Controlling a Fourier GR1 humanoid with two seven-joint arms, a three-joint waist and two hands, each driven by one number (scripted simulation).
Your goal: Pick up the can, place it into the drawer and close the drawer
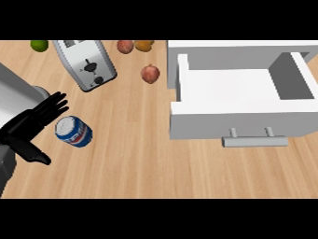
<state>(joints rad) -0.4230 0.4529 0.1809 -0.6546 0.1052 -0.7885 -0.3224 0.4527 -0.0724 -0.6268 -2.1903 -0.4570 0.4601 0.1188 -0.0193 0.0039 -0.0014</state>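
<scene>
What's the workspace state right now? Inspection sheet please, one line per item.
Surface: wooden counter, light grain.
Job's things: blue and white can standing on the counter at left; white drawer pulled open, nothing seen inside, handle facing the robot.
Clutter: silver toaster at the back left; green fruit, two fruits at the back edge, reddish fruit beside the drawer.
Hands: left hand open, fingers spread, just left of the can, not gripping it; right hand not in view.
Cables: nothing seen.
Surroundings: nothing seen beyond the counter.
</scene>
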